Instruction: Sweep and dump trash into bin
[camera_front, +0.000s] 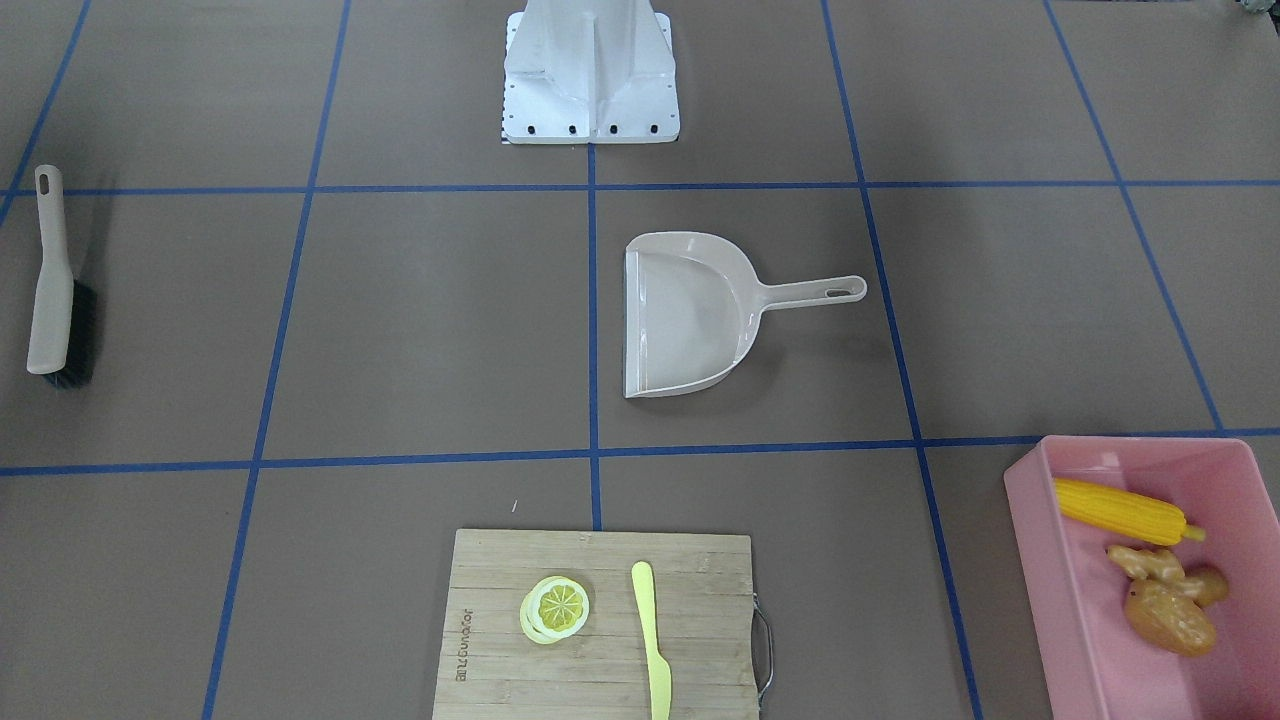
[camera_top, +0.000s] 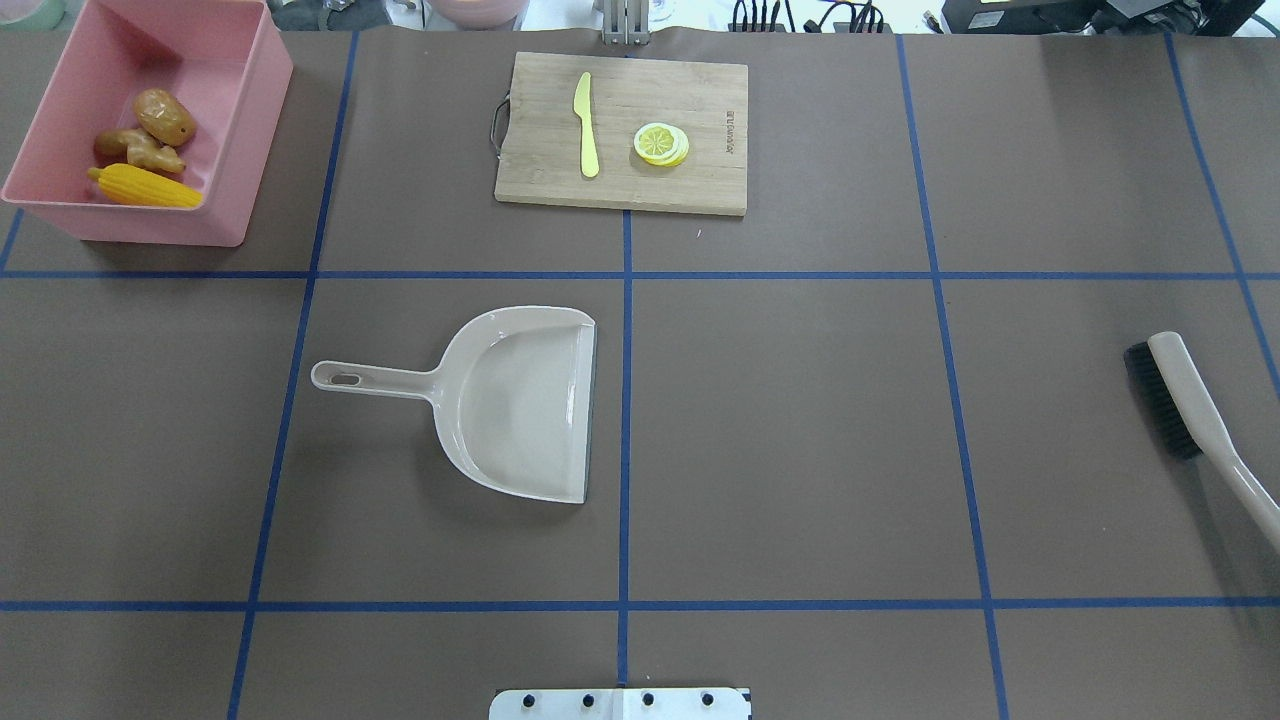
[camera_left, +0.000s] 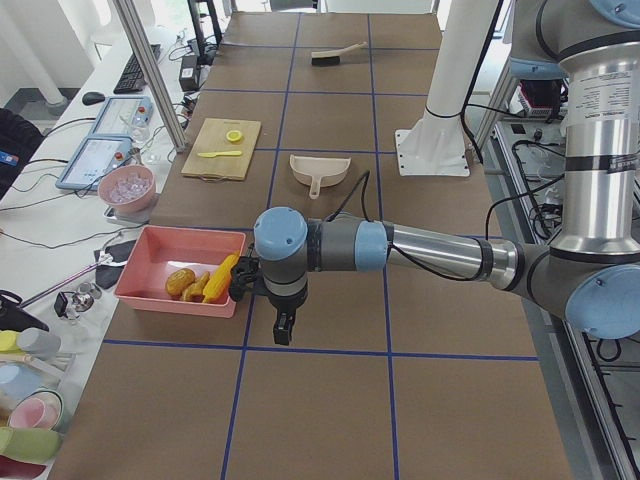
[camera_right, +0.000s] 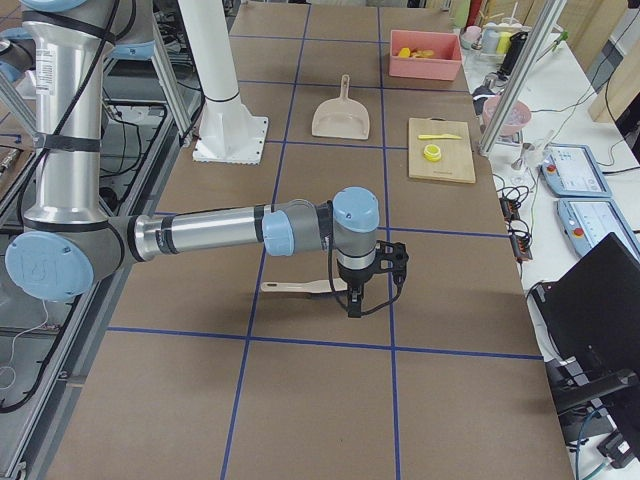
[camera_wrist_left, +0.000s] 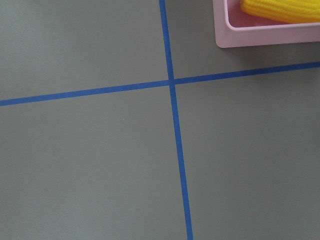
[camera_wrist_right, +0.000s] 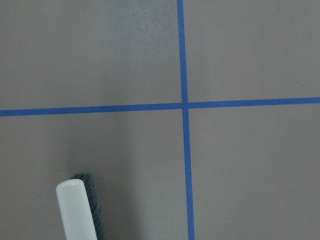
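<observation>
- Left gripper (camera_left: 283, 330): seen only from the side camera, fingers pointing down above the table (camera_top: 800, 420). It cannot be told whether the jaws are apart or together. Nothing is seen held in it.
- A tape crossing (camera_wrist_left: 171, 82) is recorded directly under the left wrist camera.
- Bin (camera_top: 130, 222): set on the table just beside the left gripper, not touching it. One rounded corner is caught at the upper edge of the left wrist view.
- All three trash pieces are noted inside the bin. The corn cob (camera_top: 145, 187) lies along the wall nearest the left gripper. The ginger root (camera_top: 140, 148) is found just beyond it, and the potato (camera_top: 165, 117) farther in, touching the ginger root.
- Dustpan (camera_top: 520, 400): laid flat and open side up, between the two grippers and well apart from both. Its handle is pointed toward the left gripper's side.
- Cutting board (camera_top: 690, 185): placed between the grippers, on the operators' side of the dustpan. A yellow knife (camera_top: 586, 125) and a lemon slice (camera_top: 661, 143) are seen on it, apart from each other.
- Brush (camera_top: 1190, 400): laid on the table just beside the right gripper, bristles turned sideways. One end is seen low in the right wrist view.
- Right gripper (camera_right: 354, 303): seen only from the side camera, fingers pointing down, well above the table. Its jaw state cannot be told, but the brush is not touched.
</observation>
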